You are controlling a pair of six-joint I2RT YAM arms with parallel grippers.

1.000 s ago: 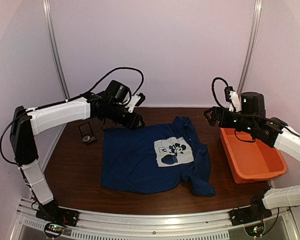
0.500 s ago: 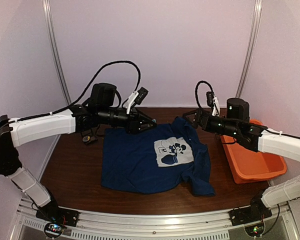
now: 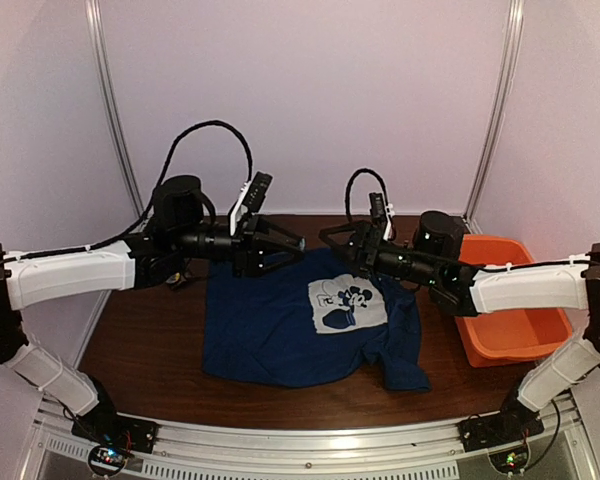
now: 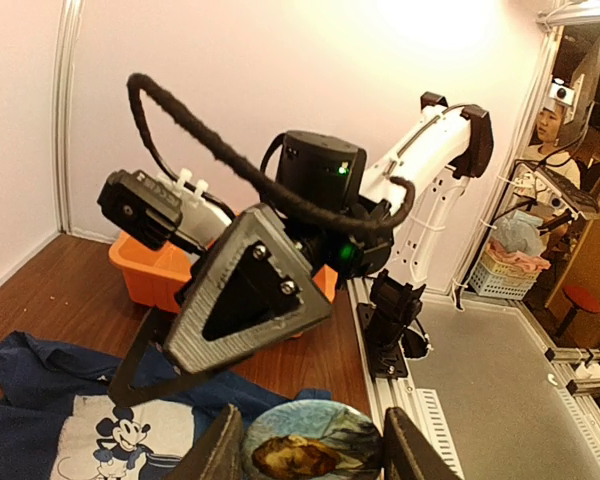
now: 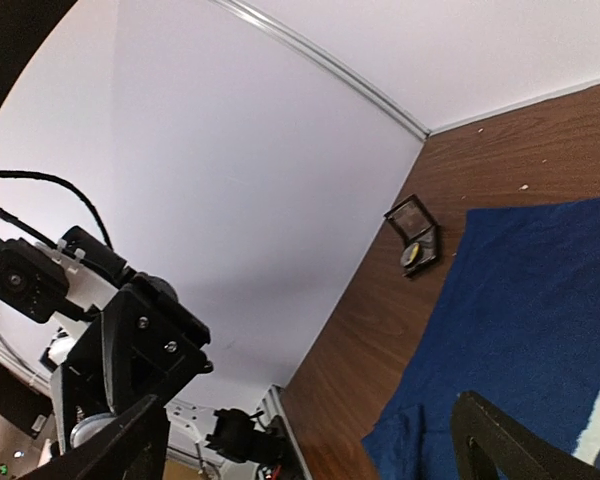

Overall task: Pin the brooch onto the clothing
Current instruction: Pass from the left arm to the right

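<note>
**Brooch** (image 4: 310, 455): round badge with a painted picture on a bluish ground. It is clamped by its edges between the fingers of the left end effector (image 3: 292, 243), which is part closed on it, in the air over the far edge of the T-shirt (image 3: 270, 325).

**T-shirt:** navy, lying flat mid-table with the white cartoon-mouse print (image 3: 348, 305) face up.

**Right end effector** (image 3: 332, 236): jaws spread wide and holding nothing. It faces the left one above the shirt, tips near but apart.

**Black hinged box** (image 5: 415, 240): open, on the table (image 3: 145, 345) left of the shirt. From above the left arm largely hides it. It apparently holds something small and yellowish, too small to identify.

**Orange tub** (image 3: 510, 325): right of the shirt, its near-left rim crossed by the right arm.
</note>
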